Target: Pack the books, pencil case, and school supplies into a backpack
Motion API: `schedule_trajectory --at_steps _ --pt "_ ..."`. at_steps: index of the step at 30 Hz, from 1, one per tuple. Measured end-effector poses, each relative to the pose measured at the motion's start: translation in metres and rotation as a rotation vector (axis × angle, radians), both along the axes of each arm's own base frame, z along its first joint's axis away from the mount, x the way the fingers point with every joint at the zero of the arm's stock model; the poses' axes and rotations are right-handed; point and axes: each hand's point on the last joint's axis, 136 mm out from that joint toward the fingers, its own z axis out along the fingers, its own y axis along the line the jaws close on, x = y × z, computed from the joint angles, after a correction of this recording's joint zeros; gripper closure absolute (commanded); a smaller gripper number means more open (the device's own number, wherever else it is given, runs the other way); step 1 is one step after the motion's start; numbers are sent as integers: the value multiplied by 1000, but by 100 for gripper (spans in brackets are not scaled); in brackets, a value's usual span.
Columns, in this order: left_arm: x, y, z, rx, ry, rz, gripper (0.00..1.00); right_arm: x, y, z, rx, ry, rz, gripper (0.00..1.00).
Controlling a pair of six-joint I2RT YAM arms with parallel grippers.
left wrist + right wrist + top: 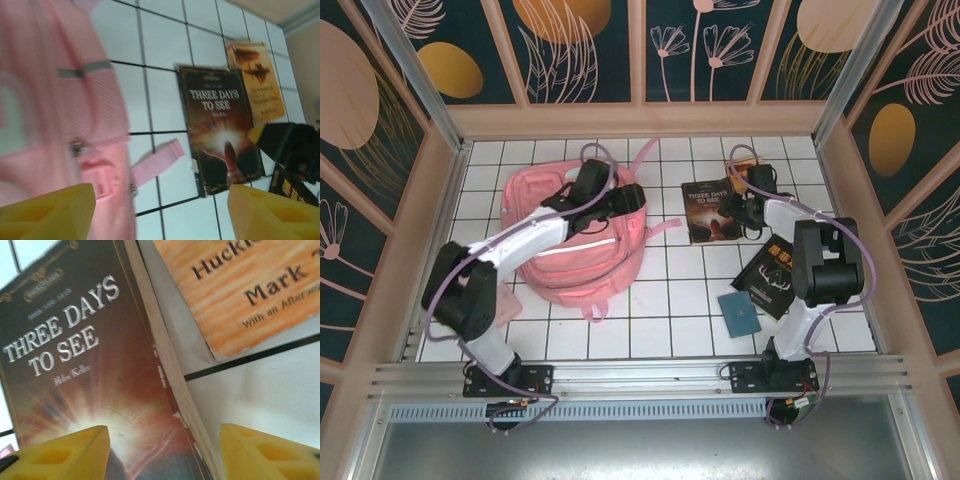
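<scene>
The pink backpack (570,245) lies at the left of the table, its strap (155,162) trailing toward the books. My left gripper (632,200) hovers over the backpack's right side, open (160,220), with bare tile between the fingers. The dark "Three Days to See" book (708,210) lies flat in the middle. My right gripper (752,215) is low at its right edge, open (165,455), one finger (60,455) over the cover and the other over tile. The orange book (235,285) lies just beyond. The black book (775,275) lies nearer, by the right arm.
A small flat teal item (740,313) lies on the tiles near the right arm's base. Wooden walls (640,120) close in the table at the back and sides. Bare tiles (670,290) show between the backpack and the books.
</scene>
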Motion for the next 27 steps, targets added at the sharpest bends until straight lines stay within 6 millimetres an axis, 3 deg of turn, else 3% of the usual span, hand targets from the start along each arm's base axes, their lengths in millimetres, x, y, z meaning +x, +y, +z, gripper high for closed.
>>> schedule_trajectory --at_steps 5,11,21,27 --pt "6 -47 -25 -17 53 -68 38 -5 8 -6 6 18 27 62" --pt "16 -91 -44 -31 78 -113 42 -24 36 -18 22 51 102 69" --pt "31 -114 -73 -18 112 -131 41 -36 44 -10 52 16 135 99" --pt "33 -118 -93 5 145 -137 39 -48 49 1 90 3 162 100"
